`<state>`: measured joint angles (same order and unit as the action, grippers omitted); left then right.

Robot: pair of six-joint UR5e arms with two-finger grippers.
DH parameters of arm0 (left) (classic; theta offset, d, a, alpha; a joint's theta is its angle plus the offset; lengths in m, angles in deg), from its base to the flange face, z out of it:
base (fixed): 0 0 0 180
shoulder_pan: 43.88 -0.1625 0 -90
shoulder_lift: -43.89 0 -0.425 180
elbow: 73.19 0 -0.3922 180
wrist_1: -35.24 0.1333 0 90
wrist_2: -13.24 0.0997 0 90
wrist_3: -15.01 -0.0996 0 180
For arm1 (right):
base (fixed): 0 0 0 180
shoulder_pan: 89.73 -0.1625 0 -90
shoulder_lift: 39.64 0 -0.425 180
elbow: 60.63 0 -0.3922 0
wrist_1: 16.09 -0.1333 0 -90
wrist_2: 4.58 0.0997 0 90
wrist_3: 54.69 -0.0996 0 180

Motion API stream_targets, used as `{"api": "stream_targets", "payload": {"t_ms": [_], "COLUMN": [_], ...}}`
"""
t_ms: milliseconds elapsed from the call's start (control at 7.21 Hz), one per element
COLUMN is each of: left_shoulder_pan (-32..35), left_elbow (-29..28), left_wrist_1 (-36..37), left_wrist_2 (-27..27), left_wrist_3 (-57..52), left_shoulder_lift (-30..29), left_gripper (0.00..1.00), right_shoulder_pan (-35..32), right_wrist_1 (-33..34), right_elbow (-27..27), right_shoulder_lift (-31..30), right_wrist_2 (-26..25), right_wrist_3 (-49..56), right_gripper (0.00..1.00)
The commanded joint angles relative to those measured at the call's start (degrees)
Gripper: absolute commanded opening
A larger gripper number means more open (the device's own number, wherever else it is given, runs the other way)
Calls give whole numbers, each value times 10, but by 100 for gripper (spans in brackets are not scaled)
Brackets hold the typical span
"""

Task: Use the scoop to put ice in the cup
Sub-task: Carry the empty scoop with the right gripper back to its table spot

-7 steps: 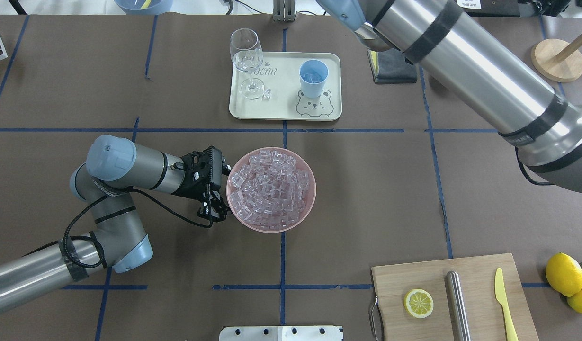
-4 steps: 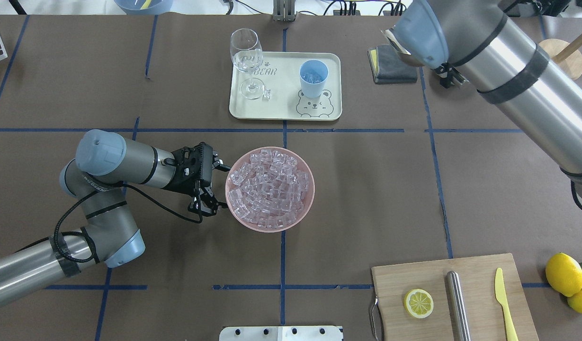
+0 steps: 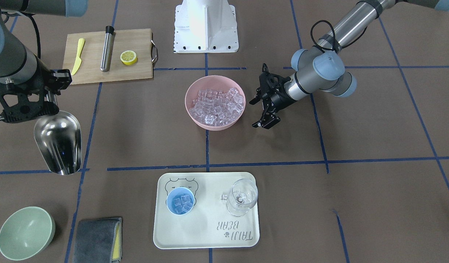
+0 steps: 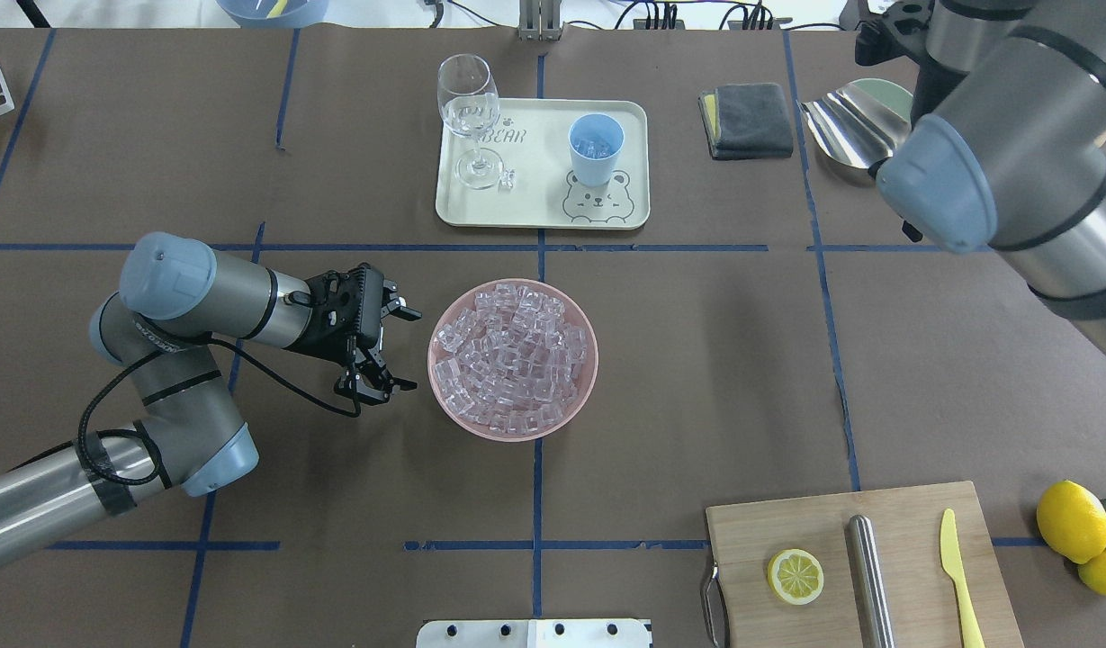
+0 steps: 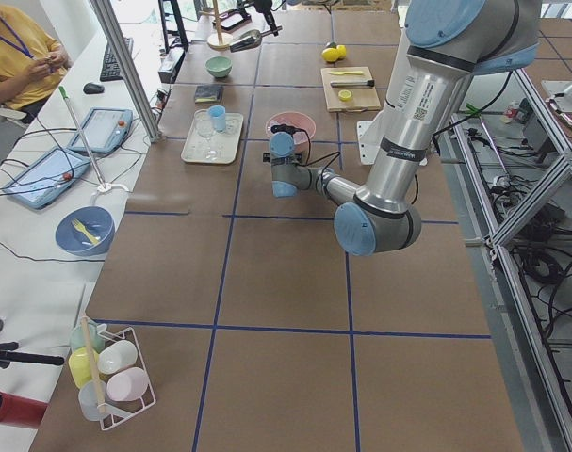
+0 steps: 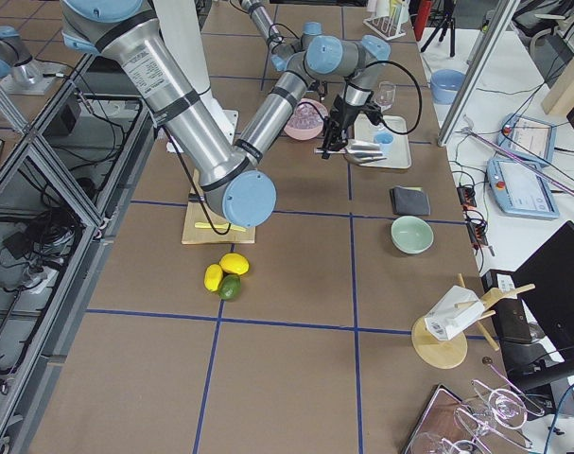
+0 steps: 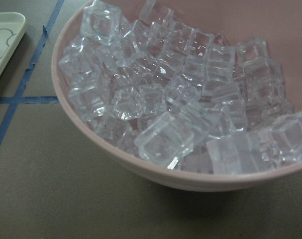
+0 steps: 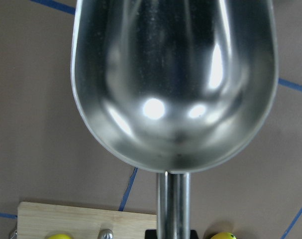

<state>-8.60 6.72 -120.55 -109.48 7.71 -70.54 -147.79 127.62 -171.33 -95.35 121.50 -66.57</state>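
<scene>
The scoop (image 8: 173,84) handle runs off the right wrist view's lower edge.

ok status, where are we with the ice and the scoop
Left gripper open beside the pink bowl. Right gripper shut on the scoop, trough empty. Cup on the tray, ice in it. Nothing between scoop and bowl.

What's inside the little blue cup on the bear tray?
A few clear ice cubes sit inside the cup, which stands on the tray. The cup's bottom is hidden under them, so an exact count isn't possible.

The cream tray (image 4: 535,205) bears the printed word "BEAR"; its other word is unclear.
</scene>
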Motion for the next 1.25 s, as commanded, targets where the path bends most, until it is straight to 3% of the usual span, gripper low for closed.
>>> {"api": "stream_targets", "payload": {"t_ms": [0,555,832,1109], "left_shoulder_pan": [5,4,3,1], "left_elbow": [0,0,0,-1], "left_wrist_1": [0,0,0,0], "left_wrist_2": [-12,-10,-10,-10], "left_wrist_3": [-1,0,1,3], "left_shoulder_lift": [0,0,0,0], "left_gripper": [100,100,100,100], "right_shoulder_pan": [39,121,160,191], "right_wrist_1": [-87,-359,-489,-582], "right_elbow": [-67,-73,-67,-38], "right_shoulder_lift": [-92,-256,-338,-373], "right_wrist_2": [6,-3,-36,-40], "right_wrist_3": [-124,-315,-378,-440], "right_gripper": [0,0,0,0]}}
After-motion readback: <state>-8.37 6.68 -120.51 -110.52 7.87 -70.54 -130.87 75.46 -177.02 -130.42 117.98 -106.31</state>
